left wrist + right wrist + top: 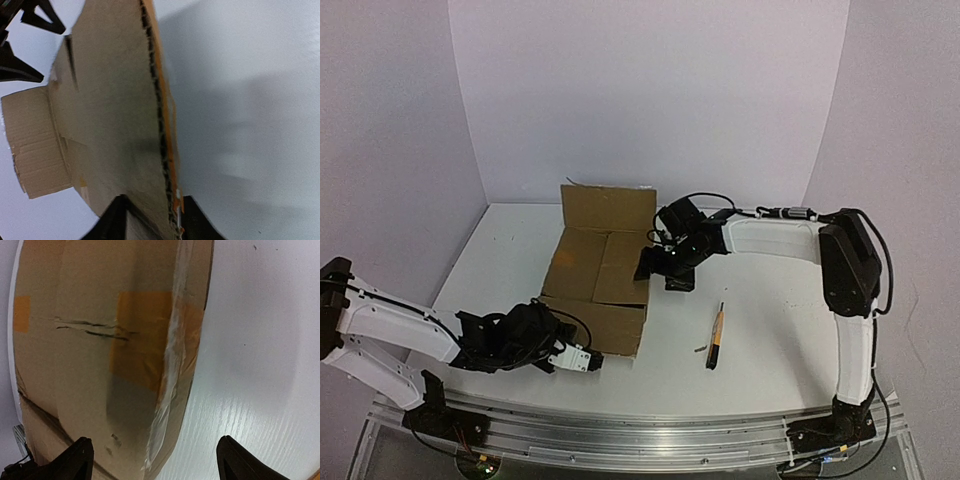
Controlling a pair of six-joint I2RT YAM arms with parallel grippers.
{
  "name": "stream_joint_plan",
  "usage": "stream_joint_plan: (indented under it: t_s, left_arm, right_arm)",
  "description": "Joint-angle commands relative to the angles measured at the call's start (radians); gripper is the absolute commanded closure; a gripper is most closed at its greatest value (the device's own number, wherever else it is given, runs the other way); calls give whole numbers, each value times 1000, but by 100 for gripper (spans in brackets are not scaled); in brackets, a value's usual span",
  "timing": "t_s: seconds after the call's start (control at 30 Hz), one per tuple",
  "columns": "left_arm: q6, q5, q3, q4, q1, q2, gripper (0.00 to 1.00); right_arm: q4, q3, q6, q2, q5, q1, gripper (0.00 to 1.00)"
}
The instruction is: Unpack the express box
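As open-jawed left gripper (584, 360) and right gripper (665, 272) straddle its edges, likely to pry it wider, the flat brown cardboard express box (600, 270) lies part-unfolded.

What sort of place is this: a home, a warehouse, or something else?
Probably a robot test cell in a lab: a white table enclosed by plain white walls, two robot arms fixed to a metal rail at its near edge, and just the express box and a utility knife laid out.
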Motion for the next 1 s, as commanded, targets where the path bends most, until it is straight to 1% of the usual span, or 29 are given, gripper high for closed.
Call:
stream_joint_plan:
  t_s: [0.0, 0.03, 0.1, 0.13, 0.2, 0.3, 0.37, 0.43, 0.47, 0.53, 0.57, 0.6, 0.67, 0.7, 0.77, 0.8, 0.87, 0.97]
  left_arm:
    - [-66, 196, 86, -349, -2, -84, 34]
    - [-68, 252, 113, -420, -1, -126, 26]
    - [-67, 387, 154, -552, 0, -220, 15]
    - [-65, 460, 179, -617, 1, -260, 10]
    - [-59, 566, 233, -755, 3, -331, 7]
    - [-84, 668, 330, -865, 11, -387, 3]
    - [-114, 701, 405, -887, 37, -378, 3]
    - [-112, 762, 478, -910, 128, -331, 4]
    - [-104, 815, 519, -913, 198, -299, 6]
    - [-94, 942, 615, -917, 372, -221, 8]
    - [-89, 1015, 668, -928, 477, -166, 8]
    - [-83, 1096, 737, -953, 559, -121, 9]
    - [-98, 1209, 855, -998, 680, -8, 9]
    - [-131, 1216, 901, -990, 703, 37, 10]
    - [-206, 1159, 953, -968, 712, 139, 13]
    - [-202, 1128, 970, -989, 710, 193, 13]
    - [-203, 1026, 943, -995, 685, 288, 8]
    - [-163, 860, 823, -901, 621, 335, 1]
  right_arm:
    - [26, 44, -15, 53, 21, 3, 17]
    - [27, 48, -26, 62, 14, 3, 18]
    - [27, 60, -54, 81, 4, 3, 20]
    - [27, 63, -64, 90, 4, 3, 22]
    - [27, 66, -83, 99, 6, 3, 23]
    - [27, 56, -105, 101, 8, 3, 23]
    - [25, 48, -121, 98, 12, 3, 23]
    - [25, 41, -136, 94, 8, 3, 23]
    - [25, 39, -140, 91, 5, 3, 23]
    - [25, 35, -147, 82, 7, 4, 23]
    - [24, 33, -152, 77, 9, 3, 23]
    - [24, 34, -157, 73, 11, 3, 23]
    - [23, 37, -165, 67, 11, 3, 23]
    - [22, 40, -170, 66, 8, 3, 23]
    - [21, 45, -175, 62, 6, 3, 22]
    - [21, 46, -176, 59, 6, 3, 22]
    - [19, 47, -178, 49, 17, 3, 21]
    - [18, 53, -178, 30, 29, 3, 21]
